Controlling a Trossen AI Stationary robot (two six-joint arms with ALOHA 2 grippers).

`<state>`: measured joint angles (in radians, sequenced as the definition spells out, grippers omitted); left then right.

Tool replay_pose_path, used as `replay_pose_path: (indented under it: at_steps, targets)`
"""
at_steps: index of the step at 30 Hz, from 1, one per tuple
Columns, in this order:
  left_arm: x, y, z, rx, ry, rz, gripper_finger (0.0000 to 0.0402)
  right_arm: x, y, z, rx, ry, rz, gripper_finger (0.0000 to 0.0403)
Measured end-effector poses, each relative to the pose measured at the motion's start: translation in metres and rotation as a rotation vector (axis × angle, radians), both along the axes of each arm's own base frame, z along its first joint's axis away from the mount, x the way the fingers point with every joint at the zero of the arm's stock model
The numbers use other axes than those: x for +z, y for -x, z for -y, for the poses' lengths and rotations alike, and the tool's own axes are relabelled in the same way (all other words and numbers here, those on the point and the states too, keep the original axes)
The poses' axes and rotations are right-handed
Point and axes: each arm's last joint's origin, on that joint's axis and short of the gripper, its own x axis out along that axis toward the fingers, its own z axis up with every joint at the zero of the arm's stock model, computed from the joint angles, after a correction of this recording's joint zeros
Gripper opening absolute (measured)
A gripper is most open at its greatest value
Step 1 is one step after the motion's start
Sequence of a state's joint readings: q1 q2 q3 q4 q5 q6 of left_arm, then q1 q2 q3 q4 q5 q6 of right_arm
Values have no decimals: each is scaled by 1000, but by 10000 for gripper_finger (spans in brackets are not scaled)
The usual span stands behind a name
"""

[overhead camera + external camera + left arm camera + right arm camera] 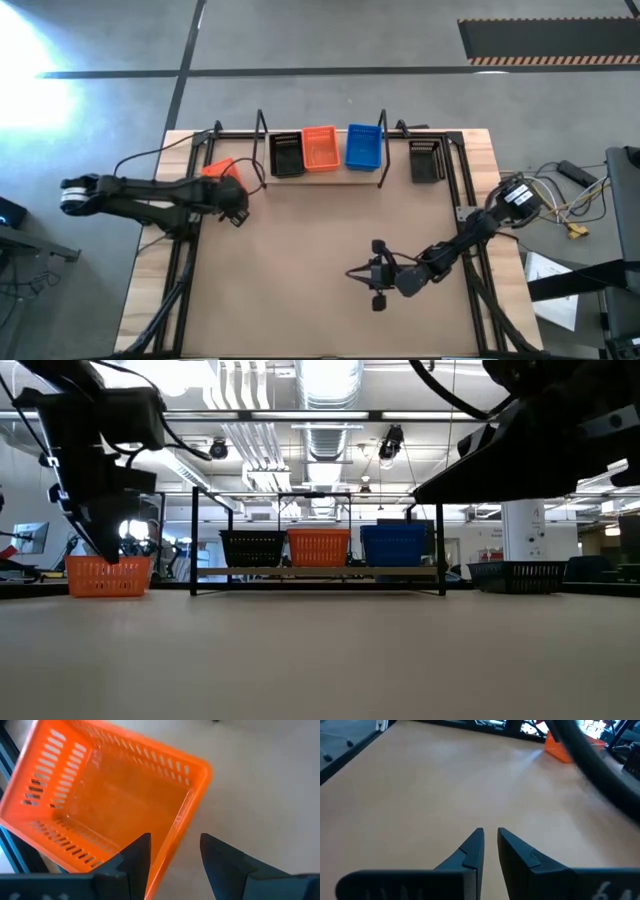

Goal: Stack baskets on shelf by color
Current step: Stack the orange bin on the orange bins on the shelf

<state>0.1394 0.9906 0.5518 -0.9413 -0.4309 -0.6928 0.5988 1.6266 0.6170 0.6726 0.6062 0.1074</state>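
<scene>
— So, how much open room is on the table (300,290)?

— Plenty. The whole middle and near half of the brown top lies bare. Things sit only along the far edge: the shelf (320,172) at the centre, a black basket on the table (426,161) to its right near the far right corner, and an orange basket on the table (217,168) to its left, close to the table's left edge.

— What stands on the shelf?

— Three baskets side by side: a black basket (287,155), an orange basket (320,148) and a blue basket (363,146), reading left to right. In the low view they sit upright on the plank between the wire uprights.

— And the room?

— Grey concrete floor around the table, a striped mat at the far right, and cables and papers beside the table's right edge. The low view shows ceiling lights and ducts behind.

— Where is the left gripper (172,851)?

— Right at the orange basket on the table. Its fingers stand wide apart astride the near wall, one finger inside the rim, the other outside over bare table.

— And the right gripper (490,845)?

— Over bare table, right of centre, well apart from every basket. Its fingers are drawn narrow with only a slim gap, holding nothing.
</scene>
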Motion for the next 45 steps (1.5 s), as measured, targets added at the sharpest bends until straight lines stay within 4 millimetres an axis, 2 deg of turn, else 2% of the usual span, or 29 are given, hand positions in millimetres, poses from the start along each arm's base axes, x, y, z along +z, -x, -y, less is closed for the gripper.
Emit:
replay_pose_path:
  at_steps: [3,7,12,15,17,21,27,31,34,37,39,41,45]
  targets:
    - [-5,-2,-2,8,18,-35,149,-1,0,0,-1,3,-3,48]
    - [-13,-7,-1,2,70,-86,121,-2,0,0,0,7,-7,47]
    - [-19,-19,4,-32,134,-122,61,-2,0,0,-2,1,-8,49]
    - [-18,-28,14,-89,205,-124,21,-2,0,0,-2,1,-8,48]
    - [-16,-34,26,-133,265,-112,6,-2,0,0,-1,1,-8,48]
    - [-5,-47,58,-247,400,-83,7,-3,2,-3,13,8,-20,48]
    - [22,-64,120,-515,510,49,1,6,29,-20,86,6,-115,47]
    - [40,-84,151,-740,487,272,0,14,56,-28,85,-69,-210,47]
    - [55,-106,160,-924,361,444,0,21,70,-32,62,-108,-225,47]
    - [72,-131,154,-1041,166,524,0,26,76,-34,17,-84,-170,47]
    - [85,-149,138,-1054,41,526,0,27,78,-34,-5,-57,-140,47]
    - [97,-167,117,-1048,-62,520,0,28,77,-34,-28,-42,-124,47]
    - [118,-195,57,-963,-203,488,0,25,76,-34,-44,-35,-121,47]
